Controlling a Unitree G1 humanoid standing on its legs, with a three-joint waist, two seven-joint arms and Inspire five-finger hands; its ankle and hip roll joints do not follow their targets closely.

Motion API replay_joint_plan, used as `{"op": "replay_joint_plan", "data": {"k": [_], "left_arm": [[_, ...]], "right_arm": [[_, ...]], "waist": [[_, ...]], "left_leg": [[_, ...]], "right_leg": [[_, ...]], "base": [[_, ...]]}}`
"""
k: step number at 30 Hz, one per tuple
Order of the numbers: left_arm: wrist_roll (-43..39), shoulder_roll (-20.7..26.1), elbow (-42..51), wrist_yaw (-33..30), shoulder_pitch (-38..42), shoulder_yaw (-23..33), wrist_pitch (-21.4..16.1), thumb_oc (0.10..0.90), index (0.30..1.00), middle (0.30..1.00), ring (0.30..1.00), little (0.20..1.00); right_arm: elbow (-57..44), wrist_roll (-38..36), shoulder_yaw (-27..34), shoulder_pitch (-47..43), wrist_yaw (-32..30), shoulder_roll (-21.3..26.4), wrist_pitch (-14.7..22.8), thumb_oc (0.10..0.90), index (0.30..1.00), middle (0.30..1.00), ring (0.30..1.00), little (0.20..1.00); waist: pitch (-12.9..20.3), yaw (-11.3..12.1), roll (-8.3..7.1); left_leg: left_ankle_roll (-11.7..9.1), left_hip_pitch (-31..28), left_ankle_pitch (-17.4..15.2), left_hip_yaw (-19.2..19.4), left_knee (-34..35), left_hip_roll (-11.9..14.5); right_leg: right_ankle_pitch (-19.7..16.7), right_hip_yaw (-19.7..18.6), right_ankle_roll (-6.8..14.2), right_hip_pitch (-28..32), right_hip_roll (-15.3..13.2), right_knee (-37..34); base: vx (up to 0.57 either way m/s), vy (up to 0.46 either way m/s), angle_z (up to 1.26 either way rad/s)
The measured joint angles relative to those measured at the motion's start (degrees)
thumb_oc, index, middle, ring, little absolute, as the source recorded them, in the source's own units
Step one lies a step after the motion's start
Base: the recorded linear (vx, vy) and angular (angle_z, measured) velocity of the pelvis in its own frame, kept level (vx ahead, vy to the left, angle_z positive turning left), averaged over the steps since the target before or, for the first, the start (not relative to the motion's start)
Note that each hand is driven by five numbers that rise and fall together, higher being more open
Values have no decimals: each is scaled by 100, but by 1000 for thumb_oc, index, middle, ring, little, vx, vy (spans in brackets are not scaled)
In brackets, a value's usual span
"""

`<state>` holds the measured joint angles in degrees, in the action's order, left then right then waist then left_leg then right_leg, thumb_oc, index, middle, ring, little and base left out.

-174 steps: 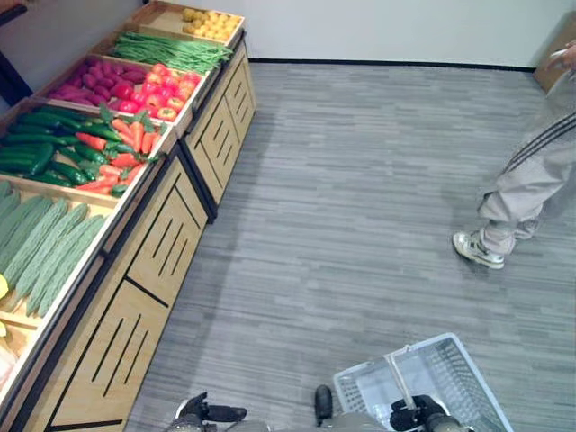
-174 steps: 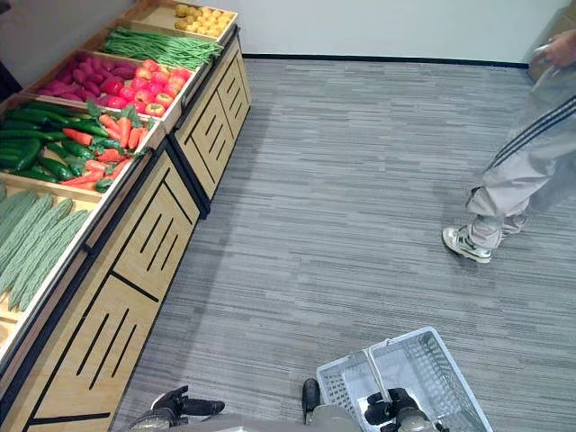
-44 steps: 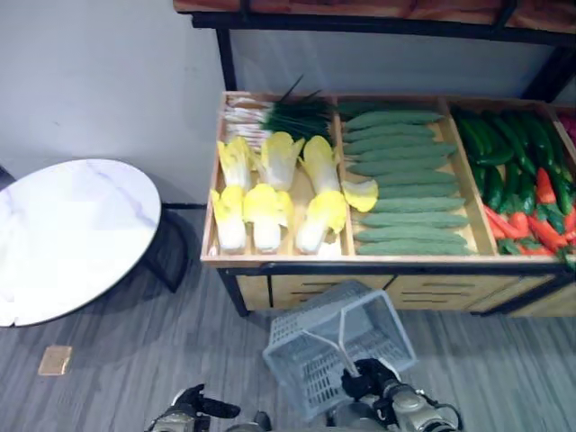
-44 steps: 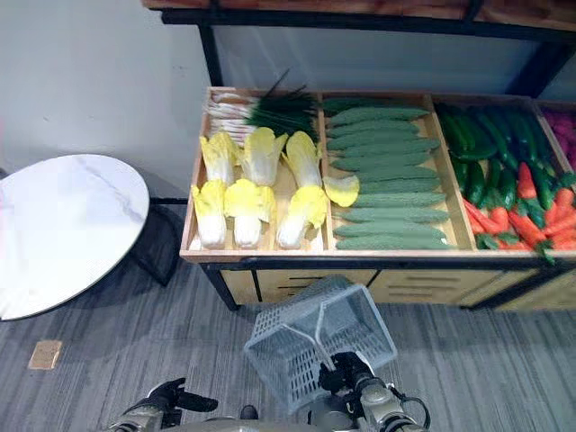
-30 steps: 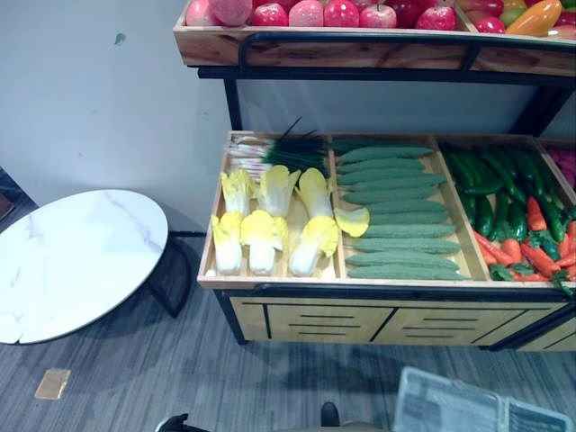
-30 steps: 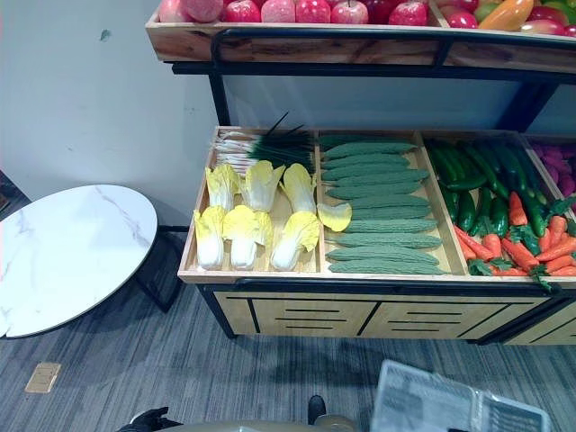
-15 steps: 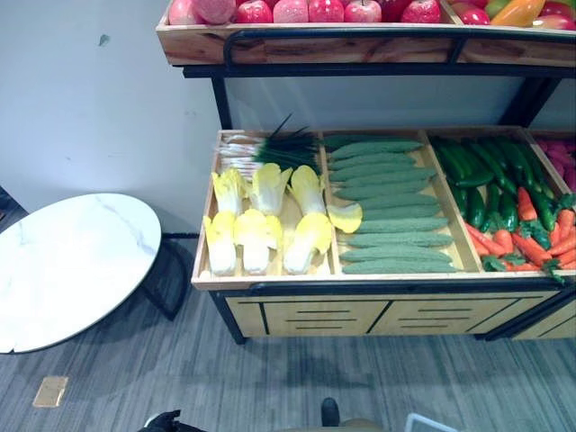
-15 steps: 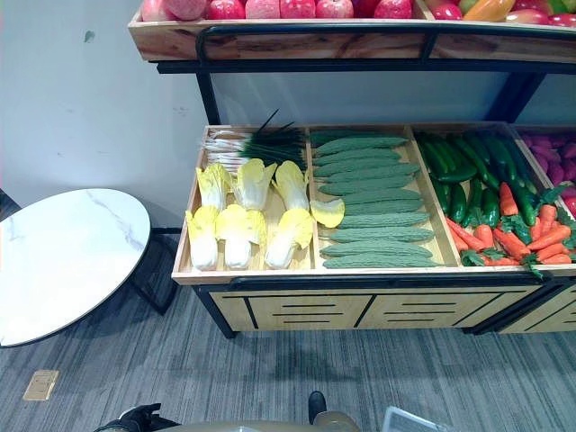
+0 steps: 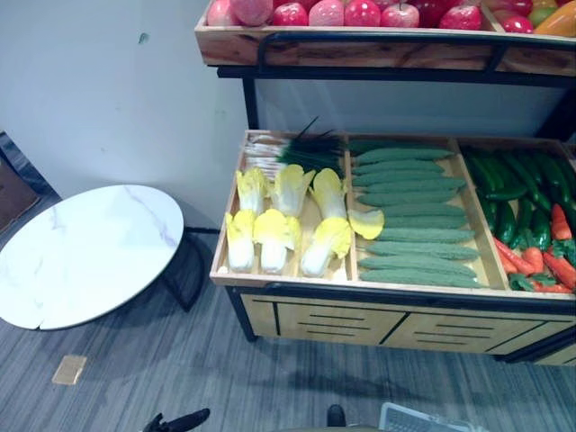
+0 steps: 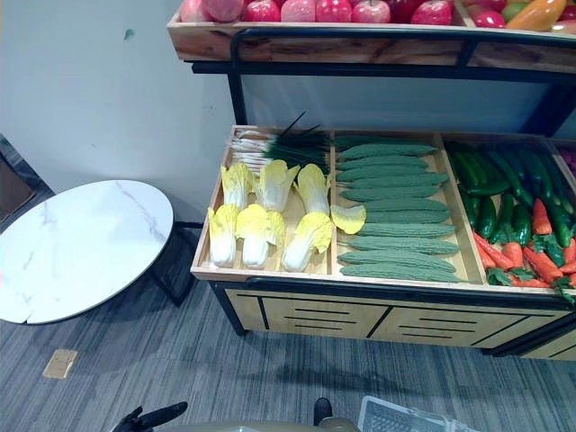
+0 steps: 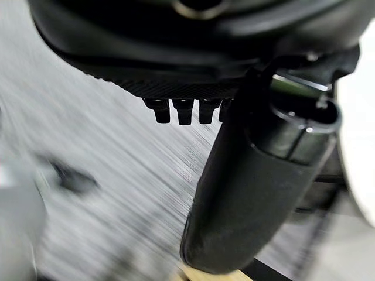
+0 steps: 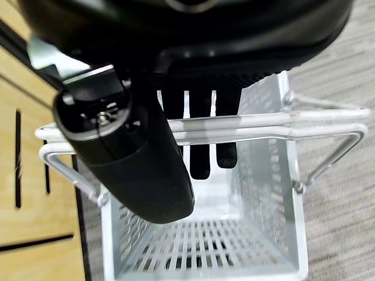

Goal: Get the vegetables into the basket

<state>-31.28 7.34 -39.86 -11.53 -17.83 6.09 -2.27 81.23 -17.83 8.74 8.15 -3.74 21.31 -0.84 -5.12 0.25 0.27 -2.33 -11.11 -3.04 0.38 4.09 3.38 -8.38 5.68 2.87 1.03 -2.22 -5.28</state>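
A wooden stand [image 9: 396,292] holds vegetables in bins: yellow-green cabbages [image 9: 279,225], scallions [image 9: 288,153], long ridged green gourds [image 9: 414,216], dark cucumbers [image 9: 517,193] and carrots [image 9: 549,261]. The white plastic basket [image 10: 405,416] peeks in at the lower edge, below the stand's front. In the right wrist view my right hand [image 12: 193,35] is shut on the basket's handle [image 12: 263,120], and the basket [image 12: 263,193] hangs empty beneath it. My left hand [image 9: 175,420] hangs low over the floor, fingers relaxed and holding nothing, with its thumb [image 11: 246,193] standing out.
An upper shelf [image 9: 360,49] with red apples [image 9: 360,13] overhangs the bins. A round white marble table [image 9: 81,256] on dark legs stands left of the stand, against the wall. A small tan tile [image 9: 69,369] lies on the grey floor.
The camera has swung round from the aisle to face the stand, then shifted slightly left. The basket is at the view's lower edge.
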Motion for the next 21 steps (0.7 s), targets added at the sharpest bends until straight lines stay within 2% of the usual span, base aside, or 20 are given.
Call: {"op": "replay_joint_plan", "data": {"k": [3, 8, 10, 17, 19, 21], "left_arm": [[-17, -28, 908, -236, -214, 18, -17, 900, 1000, 1000, 1000, 1000], [159, 203, 2432, -564, -326, 233, -61, 900, 1000, 1000, 1000, 1000], [210, 243, 2661, -603, -293, 264, -206, 900, 1000, 1000, 1000, 1000], [450, 424, 4050, -790, -169, 305, -272, 900, 1000, 1000, 1000, 1000], [544, 518, 4418, -835, -119, 300, -291, 900, 1000, 1000, 1000, 1000], [704, 735, 4829, -863, -9, 303, -321, 900, 1000, 1000, 1000, 1000]], "right_arm": [[-133, -19, 0, 123, -155, -3, -9, 400, 300, 300, 300, 300], [-167, -115, -14, 198, -310, -6, -17, 400, 300, 300, 300, 300], [-160, -125, -14, 198, -308, -15, -19, 400, 300, 300, 300, 300], [-199, -232, -30, 200, -305, -159, -11, 400, 300, 300, 300, 300], [-203, -264, -39, 195, -301, -184, -10, 400, 300, 300, 300, 300], [-193, -284, -79, 188, -298, -222, -9, 400, 300, 300, 300, 300]], "waist": [[-14, 45, -23], [-67, 77, -95], [-80, 80, -108], [-200, 107, -216], [-273, 107, -193], [-320, 126, -245]], "left_leg": [[21, 48, 5, -92, 35, -16], [63, 57, 54, -148, 84, -11], [8, 53, 101, -151, 97, -9], [17, 5, 114, -147, 95, -16], [19, -42, 113, -143, 95, -21], [20, -57, 112, -142, 95, -17]], "right_leg": [[7, 79, 16, -11, -36, 0], [4, 135, 19, -15, -46, -2], [2, 139, 21, -14, -46, -2], [3, 126, 26, 14, -46, -2], [4, 111, 27, 50, -46, -2], [5, 112, 28, 70, -43, -2]], "base": [[-12, 4, 15], [-7, -1, 6], [0, 0, 0], [0, 0, 0], [0, 0, 0], [0, 0, 0]]}}
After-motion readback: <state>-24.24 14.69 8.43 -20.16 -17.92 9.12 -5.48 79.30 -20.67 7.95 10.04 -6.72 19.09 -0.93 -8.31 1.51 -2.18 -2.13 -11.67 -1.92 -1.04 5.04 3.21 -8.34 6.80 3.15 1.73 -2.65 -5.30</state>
